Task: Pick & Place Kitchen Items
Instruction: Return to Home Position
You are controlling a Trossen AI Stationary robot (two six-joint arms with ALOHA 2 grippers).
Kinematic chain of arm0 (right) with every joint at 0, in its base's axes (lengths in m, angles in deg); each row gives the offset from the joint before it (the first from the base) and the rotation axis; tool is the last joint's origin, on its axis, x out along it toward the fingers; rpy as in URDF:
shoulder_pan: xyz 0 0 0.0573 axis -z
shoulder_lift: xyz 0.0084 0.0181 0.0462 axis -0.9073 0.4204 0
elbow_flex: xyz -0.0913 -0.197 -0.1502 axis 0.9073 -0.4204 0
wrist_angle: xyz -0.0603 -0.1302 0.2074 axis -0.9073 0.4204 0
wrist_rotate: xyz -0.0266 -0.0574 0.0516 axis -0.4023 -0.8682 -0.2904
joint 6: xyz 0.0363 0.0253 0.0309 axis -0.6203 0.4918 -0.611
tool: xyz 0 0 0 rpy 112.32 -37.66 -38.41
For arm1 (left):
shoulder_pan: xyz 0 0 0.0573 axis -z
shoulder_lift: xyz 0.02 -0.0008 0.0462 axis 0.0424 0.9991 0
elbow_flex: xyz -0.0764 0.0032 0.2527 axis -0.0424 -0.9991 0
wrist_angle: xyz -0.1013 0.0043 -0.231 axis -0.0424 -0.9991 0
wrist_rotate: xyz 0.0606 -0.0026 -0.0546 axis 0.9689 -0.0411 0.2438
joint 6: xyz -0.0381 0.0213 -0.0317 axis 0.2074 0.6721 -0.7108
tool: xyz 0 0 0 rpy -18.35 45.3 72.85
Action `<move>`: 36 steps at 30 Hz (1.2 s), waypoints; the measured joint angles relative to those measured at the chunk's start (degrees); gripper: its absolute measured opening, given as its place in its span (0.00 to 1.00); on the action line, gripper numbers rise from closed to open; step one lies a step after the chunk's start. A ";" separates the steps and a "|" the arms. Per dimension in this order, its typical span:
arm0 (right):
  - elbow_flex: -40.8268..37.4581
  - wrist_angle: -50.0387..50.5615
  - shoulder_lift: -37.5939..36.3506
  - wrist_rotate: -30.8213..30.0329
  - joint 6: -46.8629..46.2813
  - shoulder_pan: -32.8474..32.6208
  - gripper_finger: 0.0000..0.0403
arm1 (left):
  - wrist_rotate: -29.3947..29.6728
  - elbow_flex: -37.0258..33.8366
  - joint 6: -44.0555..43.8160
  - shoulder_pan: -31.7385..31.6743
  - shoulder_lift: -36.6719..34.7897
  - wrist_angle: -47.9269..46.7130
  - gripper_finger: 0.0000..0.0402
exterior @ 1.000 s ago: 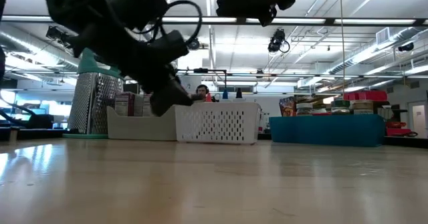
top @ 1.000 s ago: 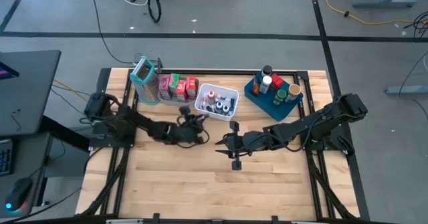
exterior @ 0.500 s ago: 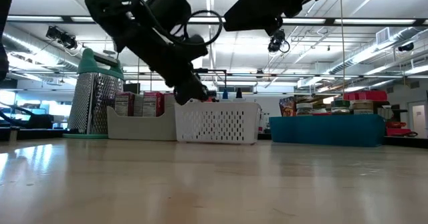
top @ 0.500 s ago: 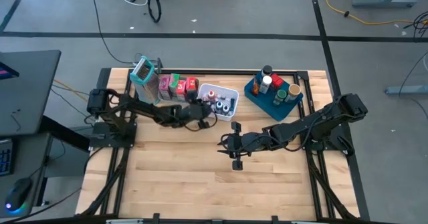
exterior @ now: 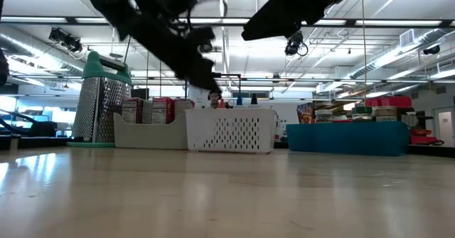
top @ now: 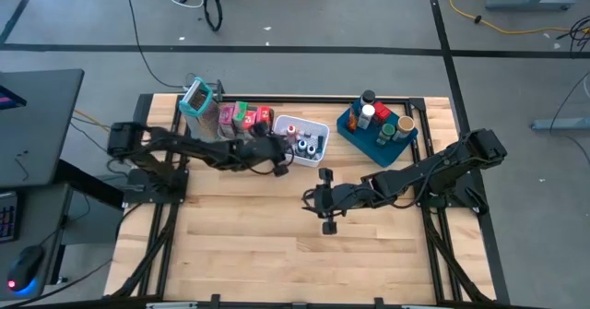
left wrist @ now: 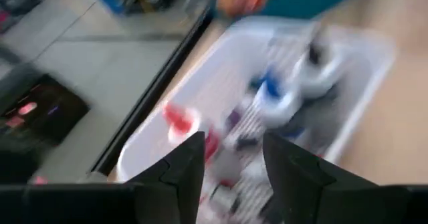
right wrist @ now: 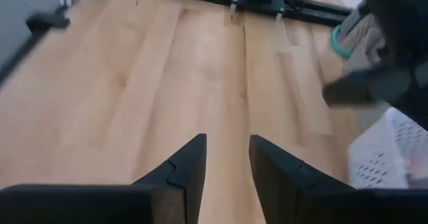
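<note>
The kitchen items sit in three containers at the table's far edge. Red, pink and green cartons stand in a grey bin (top: 241,120). Tiny bottles lie in the white mesh basket (top: 300,141), and jars and bottles stand in the blue tray (top: 376,126). My left gripper (top: 279,154) is open and empty, held above the table at the basket's near-left corner. In the left wrist view my left gripper (left wrist: 231,144) looks down into the basket (left wrist: 200,97) and its small bottles (left wrist: 281,97). My right gripper (top: 312,198) hovers open and empty over the table's middle, with bare wood (right wrist: 227,83) ahead of it.
A metal grater with a teal top (top: 198,106) stands at the far left, beside the grey bin. The near half of the wooden table (top: 295,254) holds nothing but the arms. A black frame runs along the table's edges.
My left gripper has moved from the table's middle toward the far edge and the white mesh basket, rising as it went. It now stands over the basket's near-left corner. My right arm has stayed almost still.
</note>
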 joint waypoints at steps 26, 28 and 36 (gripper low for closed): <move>-20.64 1.46 -28.96 2.85 2.38 1.72 0.31 | -15.30 -14.18 -6.86 5.41 -75.50 -40.92 0.34; -26.01 -3.23 -33.34 4.31 2.39 2.30 0.31 | -16.36 -17.83 -6.57 5.41 -81.11 -41.03 0.34; -40.66 -14.41 -50.18 4.12 4.08 4.69 0.31 | -17.90 -25.47 -5.29 5.46 -91.84 -32.95 0.34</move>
